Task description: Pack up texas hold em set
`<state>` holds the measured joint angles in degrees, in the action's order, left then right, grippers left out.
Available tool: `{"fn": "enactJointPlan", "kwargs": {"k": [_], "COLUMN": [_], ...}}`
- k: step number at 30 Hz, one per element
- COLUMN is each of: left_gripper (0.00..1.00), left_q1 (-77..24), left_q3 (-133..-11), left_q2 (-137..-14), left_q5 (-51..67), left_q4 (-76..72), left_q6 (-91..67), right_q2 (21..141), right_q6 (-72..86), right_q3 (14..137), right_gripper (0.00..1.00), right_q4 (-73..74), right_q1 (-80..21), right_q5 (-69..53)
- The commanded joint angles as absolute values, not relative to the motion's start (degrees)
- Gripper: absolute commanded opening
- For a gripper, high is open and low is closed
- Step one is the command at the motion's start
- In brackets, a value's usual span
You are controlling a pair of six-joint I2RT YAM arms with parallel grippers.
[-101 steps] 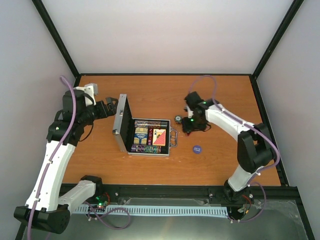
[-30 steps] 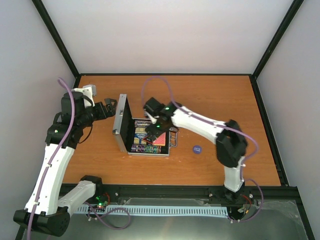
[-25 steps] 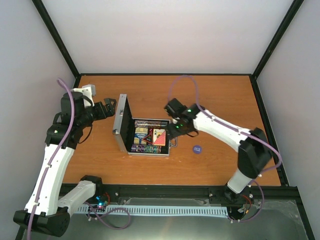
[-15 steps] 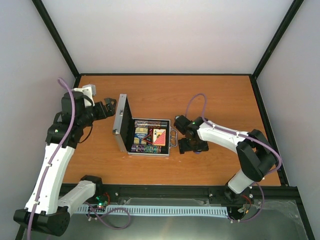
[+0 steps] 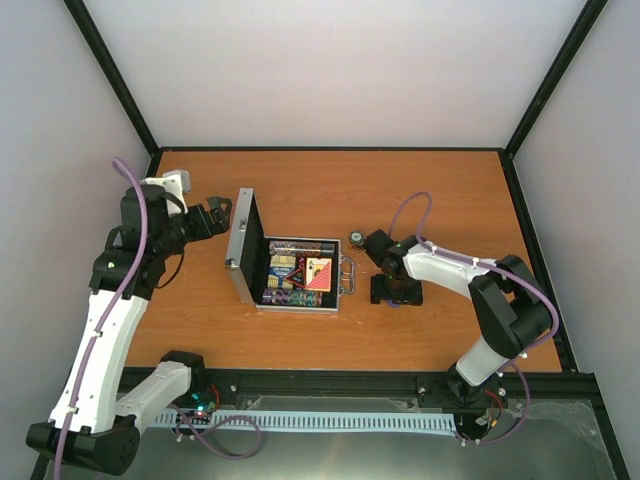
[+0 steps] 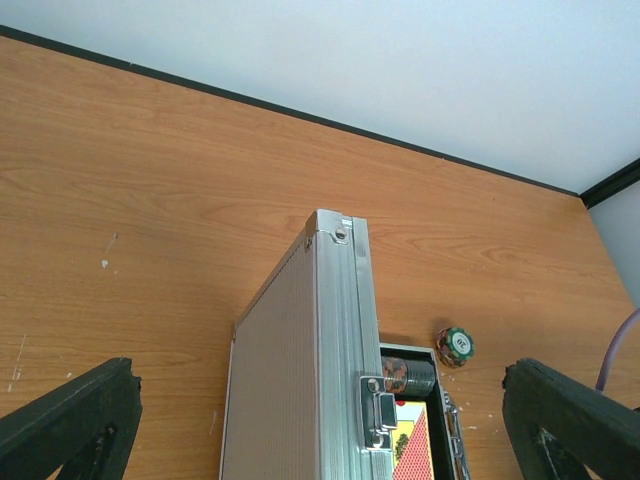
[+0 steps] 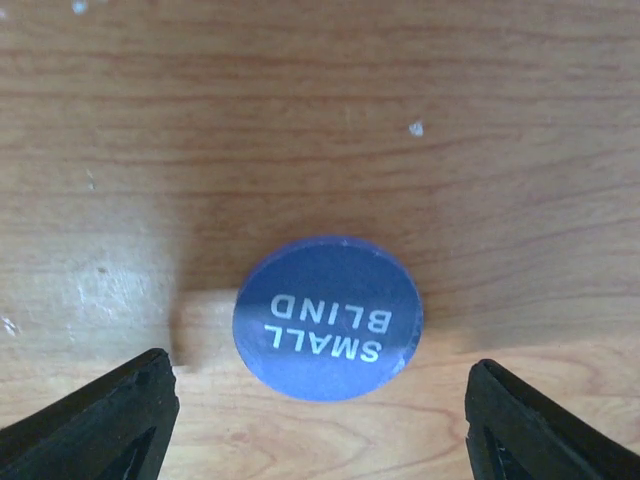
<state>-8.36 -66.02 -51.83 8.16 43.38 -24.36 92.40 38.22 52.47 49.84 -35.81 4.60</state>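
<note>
The silver case [image 5: 300, 303] lies open on the table, its lid [image 5: 243, 258] upright at the left. Card decks [image 5: 318, 274], chip rows and a red triangular piece [image 5: 296, 270] lie inside. My left gripper [image 5: 222, 214] is open beside the lid's top edge; in the left wrist view the lid [image 6: 335, 340] stands between its fingers [image 6: 70, 425]. My right gripper [image 5: 396, 293] is open and low over the blue round "SMALL BLIND" button [image 7: 328, 317], which lies on the table between its fingertips [image 7: 100, 425], untouched. The button is hidden under that gripper in the top view.
A small stack of green poker chips [image 5: 356, 238] stands on the table just right of the case's far corner; it also shows in the left wrist view [image 6: 455, 346]. The case's metal handle [image 5: 347, 272] sticks out to the right. Black frame posts edge the table.
My right gripper went from the chip stack over the open case, then back right and down over the blue button. A red triangular piece now lies in the case. The left arm has not moved.
</note>
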Motion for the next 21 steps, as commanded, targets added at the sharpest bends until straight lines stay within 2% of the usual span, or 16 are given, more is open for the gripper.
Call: {"fn": "enactJointPlan", "kwargs": {"k": [1,15,21], "left_gripper": [1.00,1.00,1.00], "left_q1": [-8.07,-8.09,-8.09], "left_q3": [-67.02,-66.81,-66.70], "left_q2": [-51.24,-50.77,-50.47], "left_q5": [7.62,8.18,8.18], "left_q4": [43.35,43.07,43.22], "left_q6": [-24.70,-24.96,-25.07], "right_q2": [92.54,92.85,93.05], "right_q6": [37.75,37.28,37.10], "right_q3": [51.74,48.25,47.79], "right_gripper": [0.78,0.64,0.62], "right_q4": [47.14,44.15,43.87], "right_q1": [-34.44,-33.40,-33.40], "right_q5": [4.54,4.05,4.97]}}
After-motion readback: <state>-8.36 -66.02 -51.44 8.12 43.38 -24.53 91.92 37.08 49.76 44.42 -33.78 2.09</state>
